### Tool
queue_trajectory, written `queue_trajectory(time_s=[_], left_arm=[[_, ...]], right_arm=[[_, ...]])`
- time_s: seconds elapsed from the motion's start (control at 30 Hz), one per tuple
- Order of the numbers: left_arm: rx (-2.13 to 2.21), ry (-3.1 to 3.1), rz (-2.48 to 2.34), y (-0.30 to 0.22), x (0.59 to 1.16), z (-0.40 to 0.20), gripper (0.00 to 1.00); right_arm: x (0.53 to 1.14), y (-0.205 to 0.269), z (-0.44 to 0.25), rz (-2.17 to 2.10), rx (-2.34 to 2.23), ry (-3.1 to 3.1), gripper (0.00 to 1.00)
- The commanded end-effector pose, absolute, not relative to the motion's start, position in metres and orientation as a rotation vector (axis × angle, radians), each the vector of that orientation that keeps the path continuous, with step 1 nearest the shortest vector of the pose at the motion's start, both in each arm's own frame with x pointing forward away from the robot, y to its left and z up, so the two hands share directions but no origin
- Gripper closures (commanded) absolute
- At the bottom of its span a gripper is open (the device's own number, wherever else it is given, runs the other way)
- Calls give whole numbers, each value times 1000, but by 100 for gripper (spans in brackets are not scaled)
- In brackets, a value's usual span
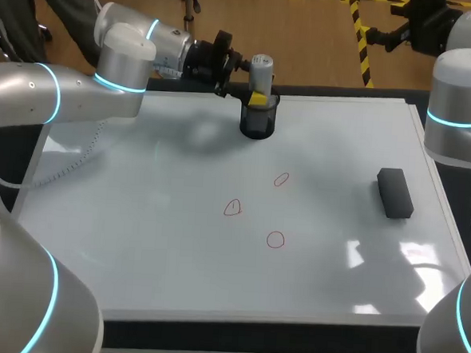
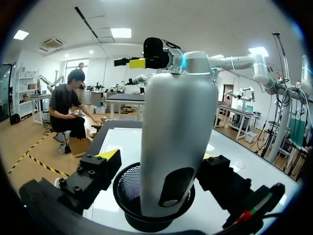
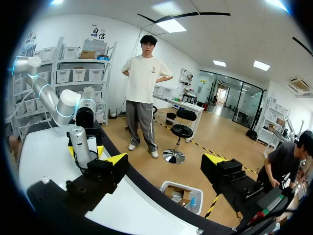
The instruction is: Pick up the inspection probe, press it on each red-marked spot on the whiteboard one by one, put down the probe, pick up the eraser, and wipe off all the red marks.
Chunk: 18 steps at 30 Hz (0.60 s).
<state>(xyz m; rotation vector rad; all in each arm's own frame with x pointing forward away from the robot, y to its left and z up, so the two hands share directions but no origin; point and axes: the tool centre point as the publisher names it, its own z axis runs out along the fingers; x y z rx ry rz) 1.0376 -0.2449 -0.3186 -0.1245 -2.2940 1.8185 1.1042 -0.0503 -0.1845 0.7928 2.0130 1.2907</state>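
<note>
The inspection probe, a grey cylinder, stands upright in a black mesh cup at the back of the whiteboard. My left gripper is open around the probe, with a gap showing beside one of its fingers. Three red marks are drawn mid-board: one nearest the cup, one to the left, one nearest the front. The black eraser lies at the right side. My right gripper is open and empty, beyond the board's back right corner.
The mesh cup rings the probe's base just under my left fingers. My right arm stands over the board's right edge, close to the eraser.
</note>
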Motion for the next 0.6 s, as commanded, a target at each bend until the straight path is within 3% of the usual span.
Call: queue_trajectory(time_s=[0.03,0.6], left_arm=[[-136,-2286,1824,-246,1042,-322,100],[-200,-2269,1823,-246,1036,-318,100]], right_arm=[[1104,-50,-184,1291,793,2013,0],[1104,-50,-184,1291,793,2013,0]])
